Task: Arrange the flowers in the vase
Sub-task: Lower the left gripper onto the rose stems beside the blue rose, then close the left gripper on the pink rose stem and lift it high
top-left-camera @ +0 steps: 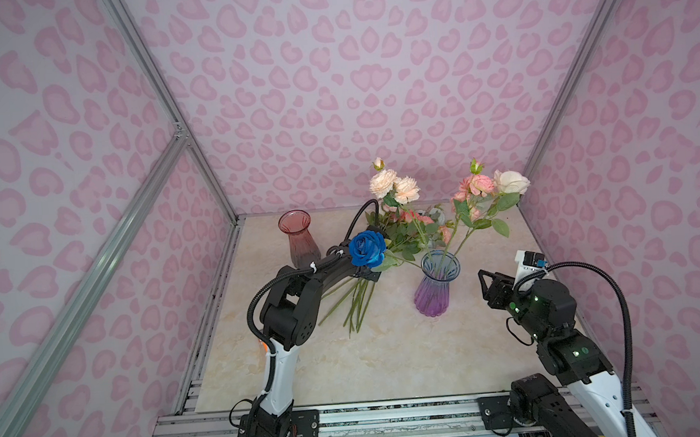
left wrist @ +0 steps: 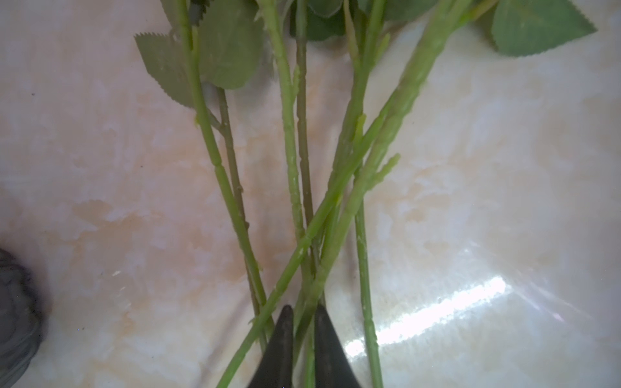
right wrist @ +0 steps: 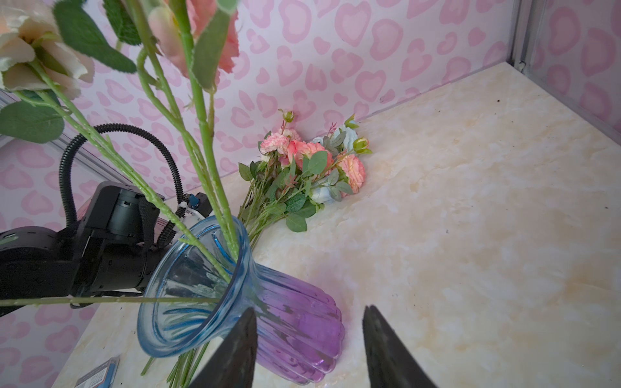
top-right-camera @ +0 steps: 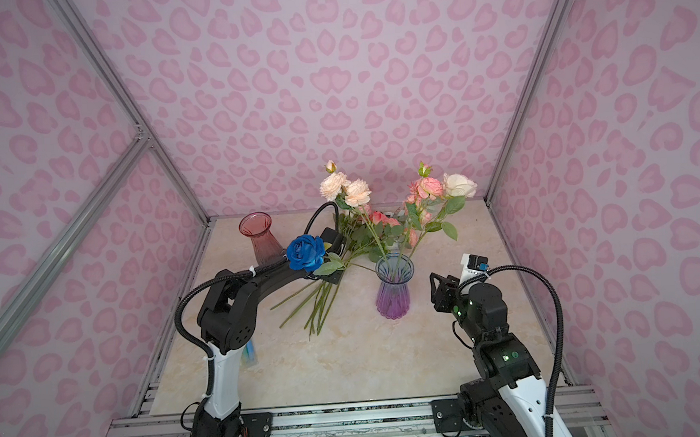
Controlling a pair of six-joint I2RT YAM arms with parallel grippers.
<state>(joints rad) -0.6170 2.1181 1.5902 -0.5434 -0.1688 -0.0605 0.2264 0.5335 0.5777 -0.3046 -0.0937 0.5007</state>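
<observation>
The left arm (top-left-camera: 299,297) is stretched forward and low, with its wrist bent downward. The left gripper (left wrist: 303,314) is seen with jaws set almost together, a stem (left wrist: 331,255) lying in the narrow gap. The right arm (top-left-camera: 553,305) is folded and raised. The right gripper (right wrist: 309,310) is held with jaws well apart.

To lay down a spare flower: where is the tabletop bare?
Bare: the near tabletop, in front of the stem ends and the purple vase; also right of that vase. Crowded at the back: from the red vase across the loose flowers.
</observation>
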